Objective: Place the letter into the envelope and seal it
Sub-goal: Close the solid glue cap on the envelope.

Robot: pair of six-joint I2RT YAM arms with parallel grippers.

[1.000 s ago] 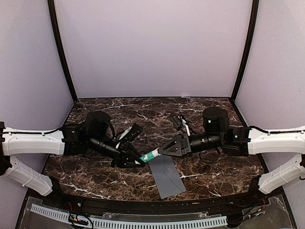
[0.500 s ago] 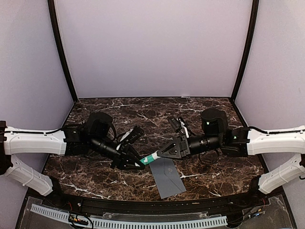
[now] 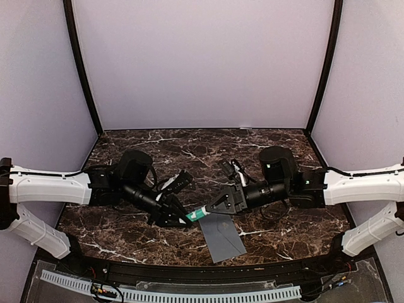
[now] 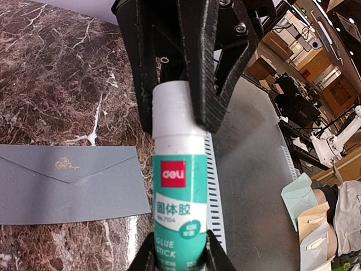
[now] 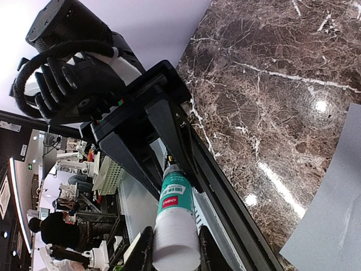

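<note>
The top camera sits high behind the arm bases, which lie at 8 and 4 o'clock. It looks down and forward from far enough to take in the whole worktop (image 3: 113, 237), the left arm (image 3: 50, 187) and the right arm (image 3: 360, 186). The left wrist camera rides close behind its own jaws at 6 o'clock, facing along the glue stick (image 3: 201, 213) toward the opposite jaws at 12 o'clock. The right wrist camera, equally close, looks the other way along that stick, with the left arm at 10 o'clock. All three views share the glue stick and the envelope (image 3: 221, 237), which lies at 8 o'clock for the left wrist and 4 o'clock for the right.
</note>
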